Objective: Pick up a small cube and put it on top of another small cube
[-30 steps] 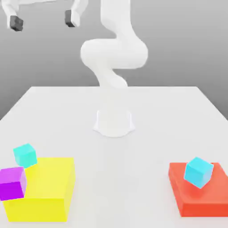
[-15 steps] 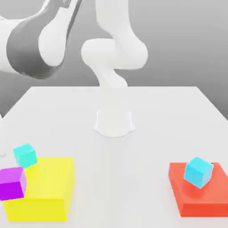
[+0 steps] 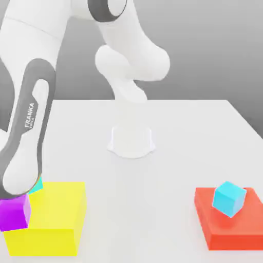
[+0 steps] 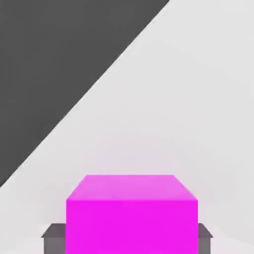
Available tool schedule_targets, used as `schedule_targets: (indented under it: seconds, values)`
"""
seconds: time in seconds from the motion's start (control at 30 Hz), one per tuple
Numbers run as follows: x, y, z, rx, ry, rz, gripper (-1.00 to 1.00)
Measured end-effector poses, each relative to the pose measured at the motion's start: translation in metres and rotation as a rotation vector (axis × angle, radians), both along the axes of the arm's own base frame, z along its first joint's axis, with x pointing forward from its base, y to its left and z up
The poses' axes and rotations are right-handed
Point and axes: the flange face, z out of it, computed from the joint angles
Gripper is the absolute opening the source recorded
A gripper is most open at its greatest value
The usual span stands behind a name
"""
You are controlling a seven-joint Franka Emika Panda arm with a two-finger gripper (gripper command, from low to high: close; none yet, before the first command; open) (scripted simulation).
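A purple cube (image 3: 14,214) sits at the left corner of a yellow block (image 3: 54,218), on the exterior view's left. In the hand view a magenta cube (image 4: 132,213) lies between my two dark fingertips (image 4: 53,236), which touch its two sides; my gripper (image 4: 127,237) is shut on it. My arm (image 3: 25,133) reaches down over the purple cube in the exterior view and covers most of a cyan cube (image 3: 37,185) just behind it. A second cyan cube (image 3: 229,199) stands on a red block (image 3: 231,228) at the exterior view's right.
The robot's white base (image 3: 131,139) stands at the middle of the white table (image 3: 154,174). The yellow and red blocks lie low near the front edge. Bare tabletop lies between them.
The arm has swung from high above the table down to the magenta cube, and the fingers have come in against its sides. The cubes and blocks have not moved.
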Motion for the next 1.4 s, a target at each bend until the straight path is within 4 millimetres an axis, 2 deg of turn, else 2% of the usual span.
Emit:
schedule_targets:
  seconds: [0.03, 0.07, 0.17, 0.2, 0.23, 0.3, 0.43, 0.53, 0.63, 0.73, 0.83, 0.93, 1.03, 1.13, 1.2, 1.27, 1.3, 1.4]
  values:
    - [0.000, 0.000, -0.006, 0.000, 0.001, -0.001, -1.00]
    - [0.000, 0.000, -0.002, 0.000, 0.001, -0.001, -1.00]
    - [0.000, 0.000, 0.037, 0.000, 0.001, -0.001, -1.00]
    - [0.002, -0.007, 0.058, -0.019, -0.014, 0.010, -1.00]
    - [0.009, 0.001, 0.072, -0.028, -0.022, 0.049, -1.00]
    - [0.026, 0.038, 0.087, -0.028, -0.029, 0.161, -1.00]
    - [0.051, 0.134, 0.105, -0.013, -0.033, 0.423, -1.00]
    - [0.058, 0.209, 0.117, -0.002, -0.032, 0.626, -1.00]
    - [0.054, 0.283, 0.128, 0.006, -0.030, 0.830, -1.00]
    - [0.040, 0.353, 0.138, 0.012, -0.027, 1.035, -1.00]
    - [0.016, 0.424, 0.146, 0.015, -0.022, 1.251, -1.00]
    - [-0.020, 0.494, 0.154, 0.015, -0.016, 1.481, -1.00]
    - [-0.061, 0.547, 0.161, 0.011, -0.008, 1.691, -1.00]
    - [-0.104, 0.585, 0.167, 0.004, -0.001, 1.890, -1.00]
    - [-0.111, 0.589, 0.151, 0.002, 0.001, 1.930, -1.00]
    - [-0.112, 0.590, 0.125, 0.000, 0.002, 1.938, -1.00]
    - [-0.112, 0.589, 0.112, -0.001, 0.002, 1.939, 1.00]
    - [-0.112, 0.588, 0.112, -0.001, 0.002, 1.936, 1.00]
